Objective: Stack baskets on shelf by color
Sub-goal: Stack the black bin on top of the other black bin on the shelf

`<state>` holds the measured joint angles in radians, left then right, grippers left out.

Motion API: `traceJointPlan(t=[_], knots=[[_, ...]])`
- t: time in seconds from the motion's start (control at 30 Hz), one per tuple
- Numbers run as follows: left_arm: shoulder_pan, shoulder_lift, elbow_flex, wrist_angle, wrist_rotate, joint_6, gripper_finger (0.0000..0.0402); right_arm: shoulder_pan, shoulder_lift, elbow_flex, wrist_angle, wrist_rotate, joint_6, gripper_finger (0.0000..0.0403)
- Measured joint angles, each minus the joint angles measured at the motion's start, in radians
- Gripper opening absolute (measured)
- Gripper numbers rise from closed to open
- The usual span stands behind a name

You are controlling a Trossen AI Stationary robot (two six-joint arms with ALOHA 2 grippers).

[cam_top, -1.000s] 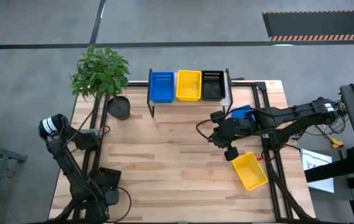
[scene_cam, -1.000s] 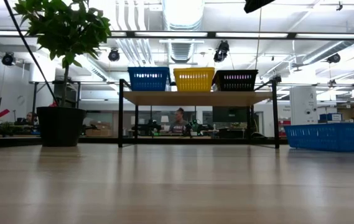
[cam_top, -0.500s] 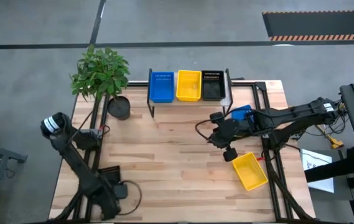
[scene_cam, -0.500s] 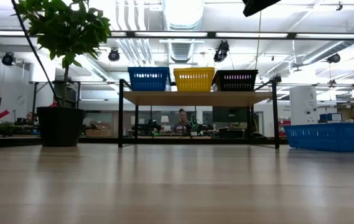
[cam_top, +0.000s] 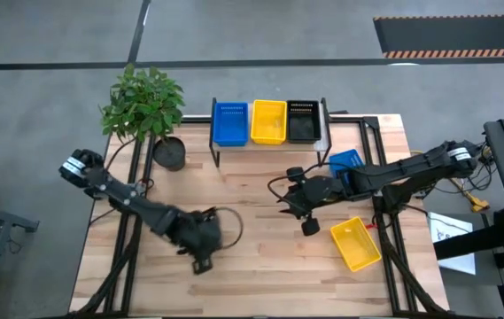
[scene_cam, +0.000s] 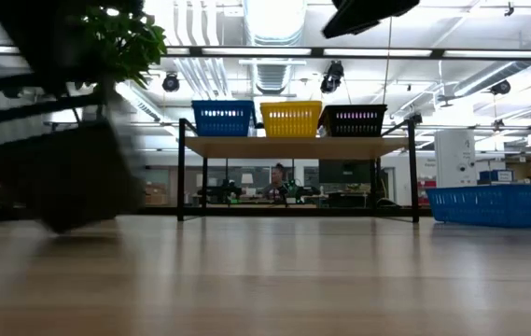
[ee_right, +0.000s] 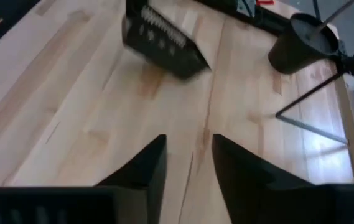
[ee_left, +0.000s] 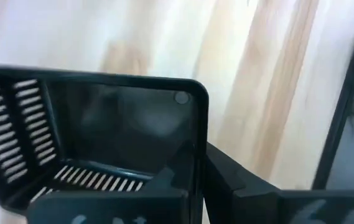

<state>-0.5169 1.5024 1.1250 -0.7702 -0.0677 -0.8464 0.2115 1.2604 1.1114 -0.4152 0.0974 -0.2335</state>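
Note:
My left gripper [cam_top: 200, 239] hangs over the table's middle left, shut on a black basket [ee_left: 102, 124]. The right wrist view shows that basket [ee_right: 161, 40] tilted, and the low view shows it as a dark blur [scene_cam: 60, 177]. My right gripper [cam_top: 285, 197] stands open over the table's middle with nothing between its fingers [ee_right: 145, 168]. On the shelf [cam_top: 269, 140] at the far edge sit a blue basket [cam_top: 229, 122], a yellow one [cam_top: 268, 121] and a black one [cam_top: 302, 121]. A second blue basket [cam_top: 345, 162] and a second yellow one [cam_top: 355, 244] lie on the table at the right. My left gripper has the black basket by one wall, close to a corner [ee_left: 196, 149]. One finger is inside the basket and one outside. In the right wrist view the basket looks tilted and clear of the table.
A potted plant [cam_top: 150, 111] stands at the far left corner, its dark pot [cam_top: 169, 152] next to the shelf. Bare wood lies along the table's near edge [cam_top: 260, 283]. Beyond the table, a person shows under the shelf [scene_cam: 272, 179].
My left arm has swung from the near left corner toward the table's middle, carrying the black basket off the spot where it lay. My right gripper has moved a little toward the table's left and near edges.

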Motion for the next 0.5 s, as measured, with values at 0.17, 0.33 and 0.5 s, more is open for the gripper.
traceJointPlan(t=[0.17, 0.33, 0.5], knots=[[0.113, 0.000, 0.000, 0.152, -0.002, 0.195, 0.0000, 0.000, 0.085, 0.065, 0.012, -0.013, 0.012, 0.0167], [0.180, 0.000, 0.000, 0.256, -0.003, 0.357, 0.0000, 0.000, 0.184, 0.150, 0.008, -0.122, -0.020, 0.0192], [0.205, 0.000, -0.001, 0.322, -0.019, 0.470, 0.0000, 0.000, 0.269, 0.235, 0.000, -0.134, -0.043, 0.0196]])
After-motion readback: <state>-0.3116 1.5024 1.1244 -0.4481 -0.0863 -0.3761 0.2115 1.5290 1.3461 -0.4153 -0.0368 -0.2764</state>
